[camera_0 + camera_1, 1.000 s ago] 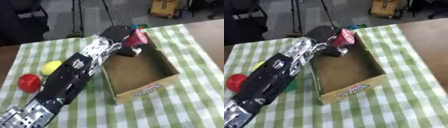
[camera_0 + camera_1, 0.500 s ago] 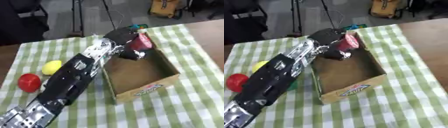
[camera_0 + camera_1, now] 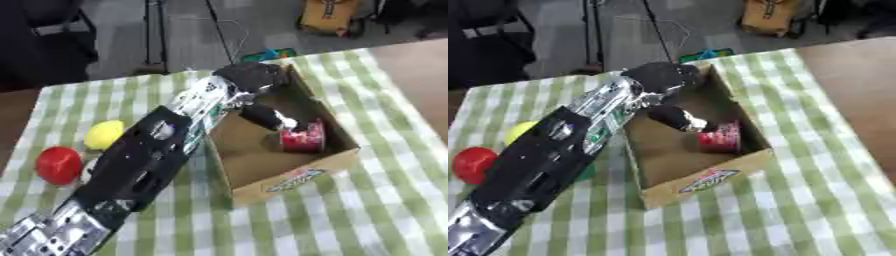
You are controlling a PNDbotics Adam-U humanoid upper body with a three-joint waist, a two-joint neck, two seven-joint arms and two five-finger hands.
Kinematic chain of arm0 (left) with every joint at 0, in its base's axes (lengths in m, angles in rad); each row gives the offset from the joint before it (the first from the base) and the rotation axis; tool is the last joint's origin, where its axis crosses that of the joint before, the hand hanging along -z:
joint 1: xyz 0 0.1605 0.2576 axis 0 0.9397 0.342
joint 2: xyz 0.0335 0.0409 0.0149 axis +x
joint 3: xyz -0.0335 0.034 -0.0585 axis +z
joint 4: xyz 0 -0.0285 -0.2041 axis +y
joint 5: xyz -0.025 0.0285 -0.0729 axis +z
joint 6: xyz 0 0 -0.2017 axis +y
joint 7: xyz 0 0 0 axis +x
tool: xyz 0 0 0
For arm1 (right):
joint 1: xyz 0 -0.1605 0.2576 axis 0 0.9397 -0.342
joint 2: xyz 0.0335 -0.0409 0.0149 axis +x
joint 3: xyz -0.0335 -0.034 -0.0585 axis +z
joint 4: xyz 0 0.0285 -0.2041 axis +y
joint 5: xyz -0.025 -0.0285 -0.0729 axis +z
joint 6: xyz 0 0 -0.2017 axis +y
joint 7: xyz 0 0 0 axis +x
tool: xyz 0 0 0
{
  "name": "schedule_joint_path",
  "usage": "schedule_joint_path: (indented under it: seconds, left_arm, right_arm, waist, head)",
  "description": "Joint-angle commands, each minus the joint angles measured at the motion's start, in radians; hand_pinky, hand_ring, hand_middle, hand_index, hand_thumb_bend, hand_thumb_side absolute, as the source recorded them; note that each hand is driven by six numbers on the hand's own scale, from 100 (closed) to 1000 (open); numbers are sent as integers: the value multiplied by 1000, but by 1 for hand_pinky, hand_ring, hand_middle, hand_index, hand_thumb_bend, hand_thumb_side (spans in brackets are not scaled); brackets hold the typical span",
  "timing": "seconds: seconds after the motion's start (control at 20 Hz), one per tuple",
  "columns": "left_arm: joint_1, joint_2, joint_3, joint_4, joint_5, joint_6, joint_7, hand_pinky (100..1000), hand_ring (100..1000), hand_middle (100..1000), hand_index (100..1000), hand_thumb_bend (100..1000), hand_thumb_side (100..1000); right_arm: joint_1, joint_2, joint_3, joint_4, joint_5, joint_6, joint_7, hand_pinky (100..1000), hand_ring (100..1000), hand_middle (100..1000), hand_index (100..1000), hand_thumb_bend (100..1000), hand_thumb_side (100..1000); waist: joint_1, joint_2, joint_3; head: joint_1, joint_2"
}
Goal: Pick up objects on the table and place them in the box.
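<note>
Red can point(image 3: 303, 140) lies inside the box point(image 3: 297, 176); left hand point(image 3: 267, 116) above it, fingers relaxed, holding nothing. Yellow fruit point(image 3: 103, 134) and red fruit point(image 3: 59, 164) wait on the table.

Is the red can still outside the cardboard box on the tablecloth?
No, the red can lies on the floor inside the cardboard box, next to the left hand reaching in.

The red cylindrical can point(image 3: 303, 138) no longer sits in the left hand point(image 3: 267, 116) above the far end of the open brown cardboard box point(image 3: 328, 162); it now lies inside the box against the right-hand wall. The hand's fingers, curled around the can a second ago, now reach down into the box, extended, just beside the can.
</note>
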Motion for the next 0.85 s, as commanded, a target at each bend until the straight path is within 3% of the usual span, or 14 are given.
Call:
schedule_joint_path:
  seconds: [0.05, 0.15, 0.25, 0.35, 0.4, 0.5, 0.55, 0.65, 0.7, 0.85]
  left_arm:
    - [-27, 18, 11, -47, 9, 11, -9, 1000, 1000, 1000, 1000, 828, 1000]
    - [-33, 34, 25, -93, 27, 25, -4, 1000, 1000, 1000, 1000, 778, 1000]
    - [-39, 58, 52, -161, 73, 47, 10, 1000, 1000, 1000, 1000, 592, 1000]
    - [-37, 90, 89, -251, 156, 80, 34, 1000, 1000, 1000, 1000, 521, 1000]
    - [-33, 106, 116, -302, 209, 101, 60, 984, 954, 963, 999, 457, 1000]
    - [-15, 150, 160, -408, 321, 146, 109, 979, 950, 958, 995, 456, 1000]
    - [-8, 165, 168, -444, 362, 166, 122, 893, 894, 898, 948, 413, 1000]
    - [35, 233, 220, -575, 486, 184, 199, 859, 869, 866, 929, 425, 1000]
    - [59, 264, 240, -633, 544, 191, 234, 798, 832, 835, 904, 424, 1000]
    - [140, 340, 294, -783, 699, 202, 344, 764, 812, 819, 892, 385, 1000]
  right_arm:
    - [-10, -6, 3, -23, -6, -2, 1, 569, 682, 591, 699, 100, 824]
    - [-8, -7, 3, -23, -6, -2, 1, 569, 682, 591, 699, 100, 824]
    - [-4, -10, 1, -23, -4, -1, 0, 569, 682, 591, 699, 100, 823]
    - [1, -12, -1, -23, -1, 1, -1, 569, 682, 591, 699, 100, 823]
    - [2, -13, -2, -23, 0, 1, -3, 570, 682, 592, 699, 100, 822]
    - [5, -16, -5, -23, 4, 2, -6, 570, 682, 592, 699, 100, 822]
    - [6, -17, -6, -23, 5, 2, -8, 570, 682, 592, 699, 100, 821]
    - [9, -20, -11, -23, 11, 4, -13, 570, 682, 592, 699, 100, 820]
    - [10, -21, -14, -23, 13, 5, -16, 570, 682, 592, 699, 100, 820]
    - [11, -23, -18, -23, 19, 7, -23, 570, 682, 592, 698, 100, 821]
  waist:
    - [-13, -23, 1]
    - [-13, -26, 3]
    - [-13, -30, 8]
    - [-12, -35, 14]
    - [-11, -37, 18]
    - [-10, -41, 23]
    - [-9, -42, 24]
    - [-10, -45, 36]
    - [-10, -45, 41]
    - [-13, -46, 51]
  head:
    - [0, -3]
    - [-4, 0]
    - [-23, 4]
    - [-46, 9]
    - [-60, 11]
    - [-76, 13]
    - [-80, 14]
    - [-97, 13]
    - [-102, 13]
    - [-104, 16]
